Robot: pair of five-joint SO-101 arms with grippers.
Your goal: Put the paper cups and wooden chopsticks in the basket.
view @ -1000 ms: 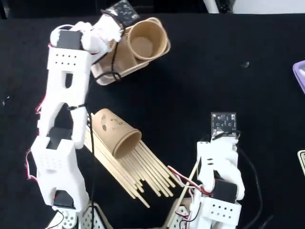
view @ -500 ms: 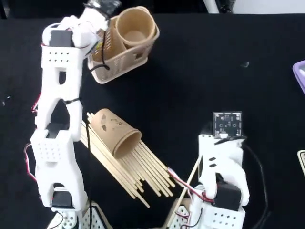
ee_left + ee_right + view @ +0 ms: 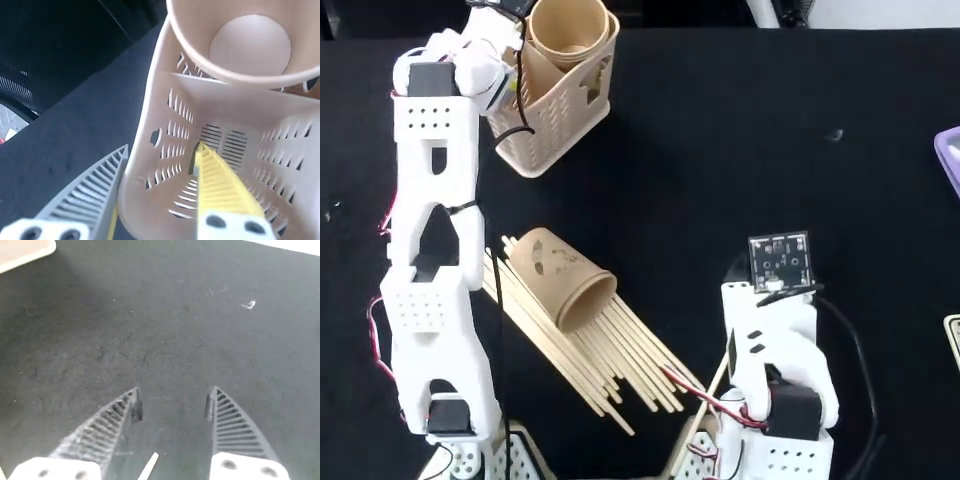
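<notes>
The pale plastic basket point(image 3: 555, 110) stands tilted at the back left with a paper cup point(image 3: 565, 25) inside it. My left gripper point(image 3: 510, 60) is partly open astride the basket's wall. In the left wrist view the grey finger point(image 3: 95, 195) is outside the basket point(image 3: 165, 110) and the yellow finger point(image 3: 220, 185) inside, below the paper cup point(image 3: 250, 45). A second paper cup point(image 3: 563, 278) lies on its side on a fan of wooden chopsticks point(image 3: 610, 365) at the front centre. My right gripper point(image 3: 172, 402) is open over bare black table, to the right of the chopsticks.
A purple object point(image 3: 950, 155) shows at the table's right edge, with a pale item point(image 3: 953, 335) below it. The black table between the basket and the right arm point(image 3: 775, 370) is open.
My left arm has swung the basket from lying tilted to the right to nearly upright, shifting it left and back. The right arm moved slightly.
</notes>
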